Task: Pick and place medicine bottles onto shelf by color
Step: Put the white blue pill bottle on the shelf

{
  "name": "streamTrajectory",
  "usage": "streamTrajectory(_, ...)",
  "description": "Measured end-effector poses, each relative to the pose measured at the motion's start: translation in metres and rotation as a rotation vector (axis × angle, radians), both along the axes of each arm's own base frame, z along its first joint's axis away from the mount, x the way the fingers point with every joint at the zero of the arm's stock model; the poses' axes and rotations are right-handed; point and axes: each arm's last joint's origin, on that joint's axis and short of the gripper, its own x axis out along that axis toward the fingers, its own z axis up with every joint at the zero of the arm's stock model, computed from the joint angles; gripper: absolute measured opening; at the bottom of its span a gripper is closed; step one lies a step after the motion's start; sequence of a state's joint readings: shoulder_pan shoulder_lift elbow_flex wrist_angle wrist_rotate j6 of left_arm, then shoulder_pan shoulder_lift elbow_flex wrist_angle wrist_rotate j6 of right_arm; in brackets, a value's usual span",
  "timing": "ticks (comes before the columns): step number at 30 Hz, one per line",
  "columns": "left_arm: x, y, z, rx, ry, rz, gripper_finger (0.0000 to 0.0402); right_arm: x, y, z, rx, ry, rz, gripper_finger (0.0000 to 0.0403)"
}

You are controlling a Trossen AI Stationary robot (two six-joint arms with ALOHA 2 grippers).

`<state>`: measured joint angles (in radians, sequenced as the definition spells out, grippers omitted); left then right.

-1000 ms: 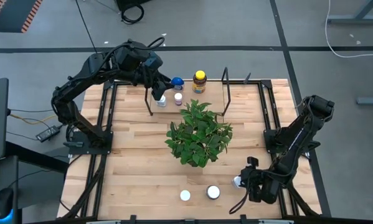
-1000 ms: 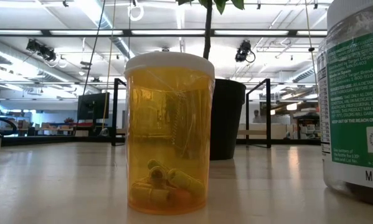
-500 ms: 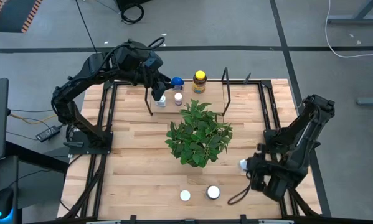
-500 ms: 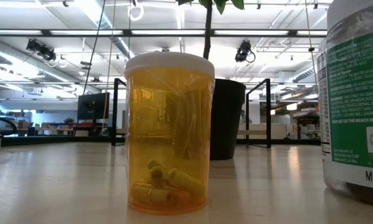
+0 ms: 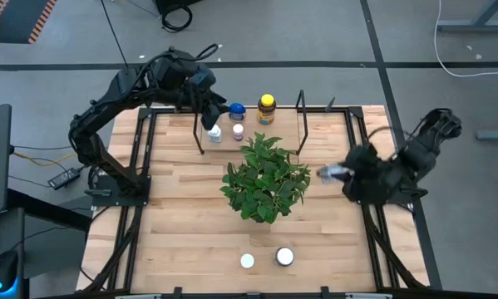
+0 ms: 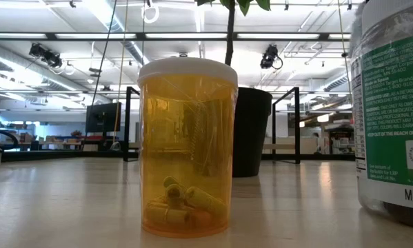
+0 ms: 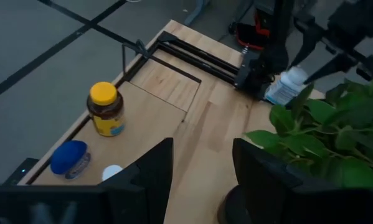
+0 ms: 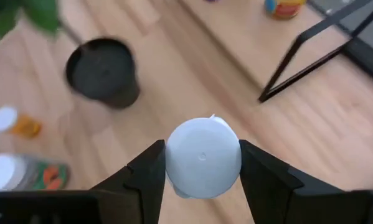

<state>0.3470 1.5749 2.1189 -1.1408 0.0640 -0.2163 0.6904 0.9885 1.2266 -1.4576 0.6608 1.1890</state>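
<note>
My right gripper point(image 5: 332, 173) is shut on a white bottle point(image 8: 203, 155) in the air at the table's right, beside the potted plant point(image 5: 267, 178). My left gripper point(image 5: 209, 112) is open and empty at the far left, above the black wire shelf point(image 5: 300, 124). By the shelf stand a white bottle point(image 5: 215, 133), a blue bottle point(image 5: 236, 109), a small white bottle point(image 5: 238, 130) and an amber bottle with a yellow cap point(image 5: 267, 108). Two white-capped bottles point(image 5: 247, 261) point(image 5: 283, 257) stand near the front edge. My right gripper pinches the white bottle between its two fingers, one on each side just below the white cap point(image 8: 203, 152). The fingers come from the cap end, slanting down from the table's right. The bottle is lifted clear of the table and tilted; it also shows in the left wrist view point(image 7: 284, 87).
The plant's black pot point(image 8: 102, 78) stands mid-table between the shelf and the front bottles. In the low view, the amber white-capped bottle point(image 6: 187, 148) and a large green-labelled bottle point(image 6: 392, 110) stand close to the camera. Bare wood lies right of the plant.
My right gripper has risen from the table's near right corner and gone toward the far edge, carrying the white bottle lifted clear, and it has turned toward the plant. My left gripper has drawn back a little from the white bottle at the shelf.
</note>
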Motion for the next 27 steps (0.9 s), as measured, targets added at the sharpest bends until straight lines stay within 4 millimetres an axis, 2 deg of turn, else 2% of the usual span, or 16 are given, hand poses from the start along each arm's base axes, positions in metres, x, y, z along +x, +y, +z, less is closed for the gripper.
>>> streamTrajectory(8, -0.005, 0.011, 0.002, 0.038, 0.007, 0.017, 0.0172, 0.028, -0.037, 0.02, -0.045, -0.021, -0.018, 0.0183)
streamTrajectory(16, -0.014, 0.022, 0.012, 0.093, -0.026, 0.042, 0.0172, 0.048, -0.087, 0.062, -0.098, -0.05, -0.1, 0.0183)
streamTrajectory(27, -0.02, 0.035, 0.015, 0.113, -0.05, 0.094, 0.0172, 0.109, -0.16, 0.064, -0.037, -0.033, -0.024, 0.0184)
